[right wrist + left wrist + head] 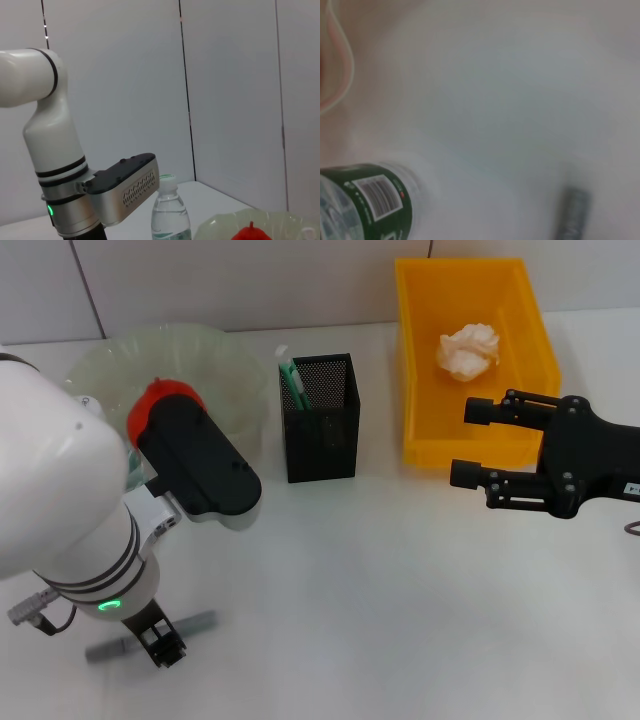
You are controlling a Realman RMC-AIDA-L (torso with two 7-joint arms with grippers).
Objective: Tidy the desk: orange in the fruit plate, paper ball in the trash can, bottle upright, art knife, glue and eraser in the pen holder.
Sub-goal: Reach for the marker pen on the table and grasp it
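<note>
The orange (165, 396) lies in the pale green fruit plate (215, 355), and shows again as the orange (252, 234) at the plate's rim (225, 222). The paper ball (468, 350) sits in the yellow trash can (415, 370). The bottle (170, 212) stands upright beside my left arm; its green label shows on the bottle (367, 202). The grey art knife (195, 623) lies on the table near the front, right under my left gripper (162, 646). It appears farther off as the art knife (572, 212). A green and white stick (291, 380) stands in the black mesh pen holder (322, 425). No eraser shows. My right gripper (472, 444) hangs open in front of the trash can.
My bulky white left arm (60, 490) covers the table's left side and hides the bottle in the head view. A white wall rises behind the plate, pen holder and trash can. Bare white table (400, 600) spreads across the middle and front right.
</note>
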